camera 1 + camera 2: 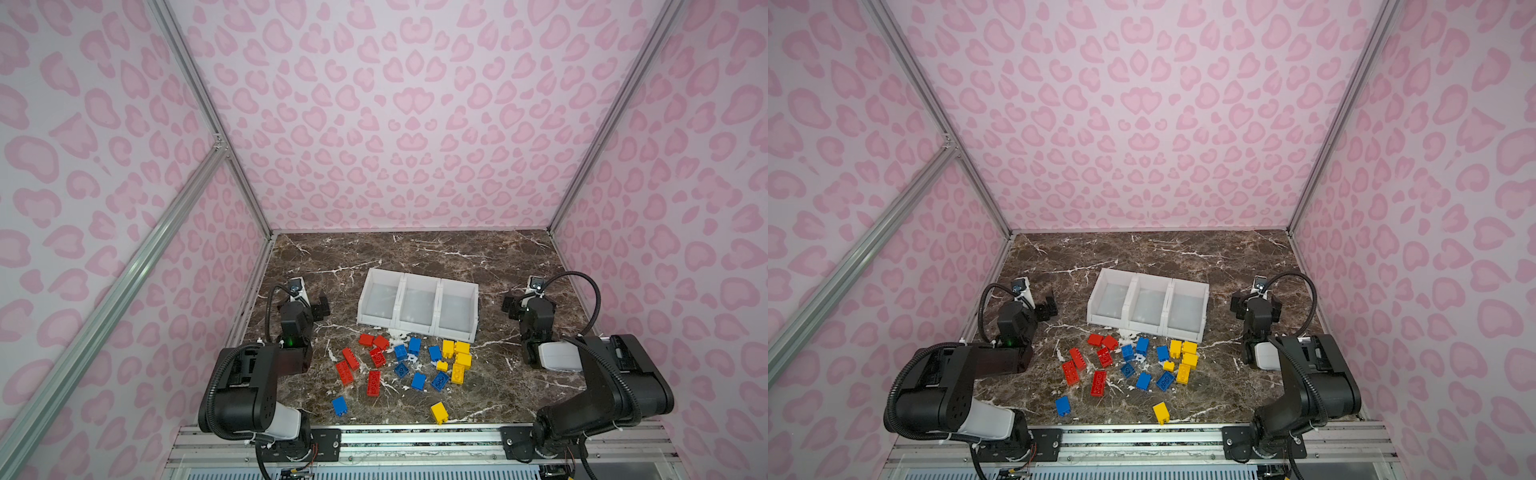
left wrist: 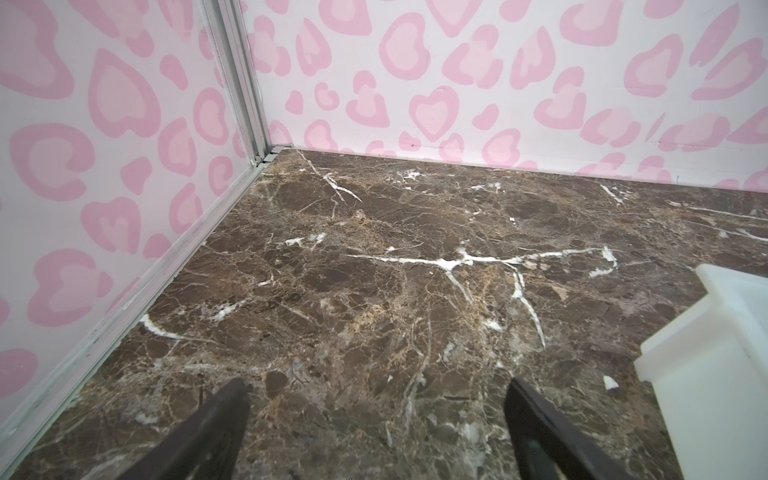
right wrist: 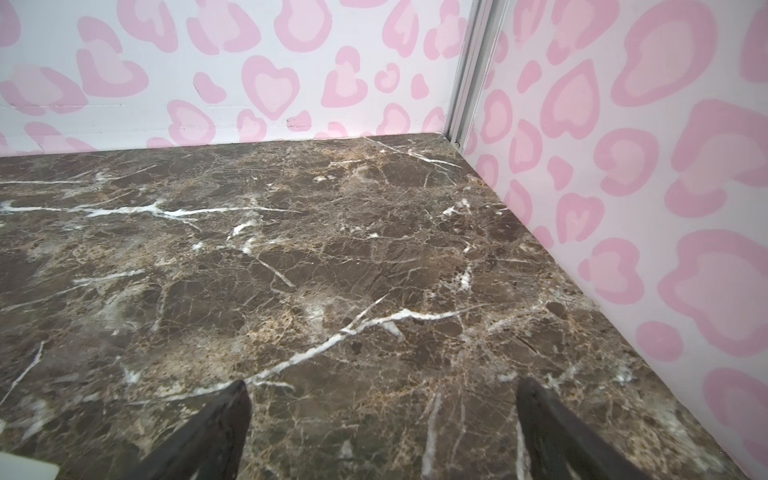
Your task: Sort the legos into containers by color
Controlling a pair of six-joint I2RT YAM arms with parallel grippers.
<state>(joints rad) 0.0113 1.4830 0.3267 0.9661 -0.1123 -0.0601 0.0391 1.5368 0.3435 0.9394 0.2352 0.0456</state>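
Legos [image 1: 401, 369], nineteen in all, lie scattered on the brown marble tabletop [image 1: 415, 257] just in front of three joined white bins [image 1: 417, 305], with both robot arms parked at the sides. Counted in both top views, there are six red bricks [image 1: 373, 383] on the left of the pile, seven blue bricks [image 1: 418, 382] in the middle and six yellow bricks [image 1: 458, 373] on the right. One blue brick [image 1: 339, 406] and one yellow brick [image 1: 439, 412] sit apart from the rest, nearer the front rail. Every brick is on the marble and outside the bins. The left gripper [image 2: 374, 386] hovers over bare marble to the left of the bins, its jaws spread wide and holding nothing. The right gripper [image 3: 380, 386] mirrors it to the right of the bins, also spread wide and holding nothing. Both grippers are well apart from the pile, which lies between the two arms and closer to their bases. Only the top views show the bricks and the full row of bins. The left wrist view takes in dark fingertips, veined marble, the pink heart-patterned walls [image 2: 104, 187] and one corner of the bins [image 2: 715, 374]. The right wrist view shows fingertips, marble and the far corner of the enclosure.
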